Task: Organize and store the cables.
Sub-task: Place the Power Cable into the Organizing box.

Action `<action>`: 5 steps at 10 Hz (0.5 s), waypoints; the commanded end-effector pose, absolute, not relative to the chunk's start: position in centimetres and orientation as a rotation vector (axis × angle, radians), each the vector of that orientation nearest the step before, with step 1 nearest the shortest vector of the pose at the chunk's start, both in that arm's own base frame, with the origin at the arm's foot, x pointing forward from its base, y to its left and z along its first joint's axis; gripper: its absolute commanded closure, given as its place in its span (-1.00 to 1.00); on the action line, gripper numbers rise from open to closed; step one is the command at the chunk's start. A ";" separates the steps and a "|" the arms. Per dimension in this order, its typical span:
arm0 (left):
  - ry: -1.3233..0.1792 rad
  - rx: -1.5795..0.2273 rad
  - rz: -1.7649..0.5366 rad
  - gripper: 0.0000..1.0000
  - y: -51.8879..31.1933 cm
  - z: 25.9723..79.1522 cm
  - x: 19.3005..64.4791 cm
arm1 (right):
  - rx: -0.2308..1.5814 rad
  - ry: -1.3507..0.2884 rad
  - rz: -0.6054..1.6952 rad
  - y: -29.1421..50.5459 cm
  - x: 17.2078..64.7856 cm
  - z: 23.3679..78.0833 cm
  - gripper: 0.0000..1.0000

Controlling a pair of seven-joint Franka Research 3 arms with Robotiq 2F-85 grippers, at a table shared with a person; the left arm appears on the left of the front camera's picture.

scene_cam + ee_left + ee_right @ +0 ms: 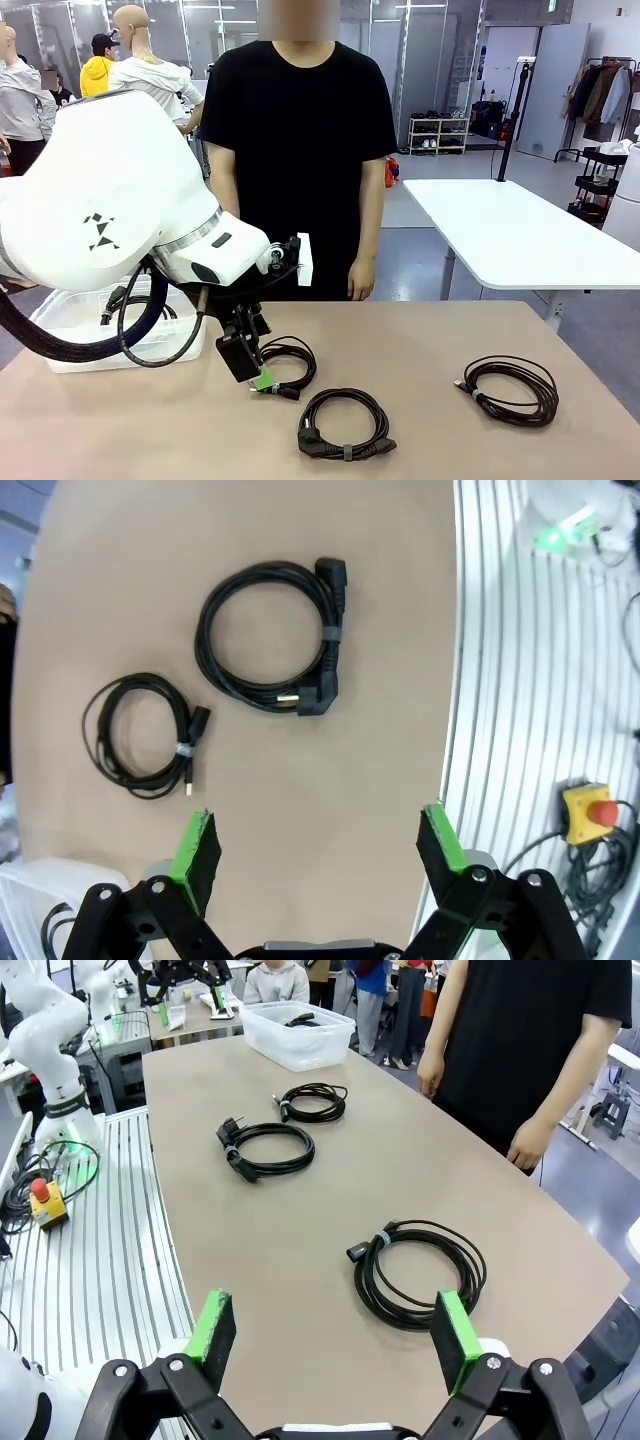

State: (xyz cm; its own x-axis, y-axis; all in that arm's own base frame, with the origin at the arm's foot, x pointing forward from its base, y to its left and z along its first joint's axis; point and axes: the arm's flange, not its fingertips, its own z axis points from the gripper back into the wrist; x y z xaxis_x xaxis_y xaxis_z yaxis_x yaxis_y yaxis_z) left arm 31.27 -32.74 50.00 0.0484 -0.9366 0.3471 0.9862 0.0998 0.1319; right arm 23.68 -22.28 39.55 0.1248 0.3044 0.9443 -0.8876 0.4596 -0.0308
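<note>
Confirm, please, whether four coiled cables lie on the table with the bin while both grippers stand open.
Three cables, not four, lie on the table with the bin, as the right wrist view shows; the left gripper and right gripper stand open.

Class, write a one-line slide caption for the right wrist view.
Right gripper, jaws open, faces three coiled cables on the table; bin beyond, person alongside.

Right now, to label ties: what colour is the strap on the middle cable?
Grey strap, clearest in the left wrist view.
</note>
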 end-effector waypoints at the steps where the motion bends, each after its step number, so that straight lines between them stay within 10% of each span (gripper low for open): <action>1: -0.338 -0.119 -1.479 -1.00 -37.9 50.0 32.1 | 0.645 -1.142 0.969 -22.2 23.6 39.7 -1.00; 5: -0.246 -0.025 -1.577 -1.00 -46.3 46.1 33.7 | 0.645 -1.142 0.969 -22.2 23.6 39.7 -1.00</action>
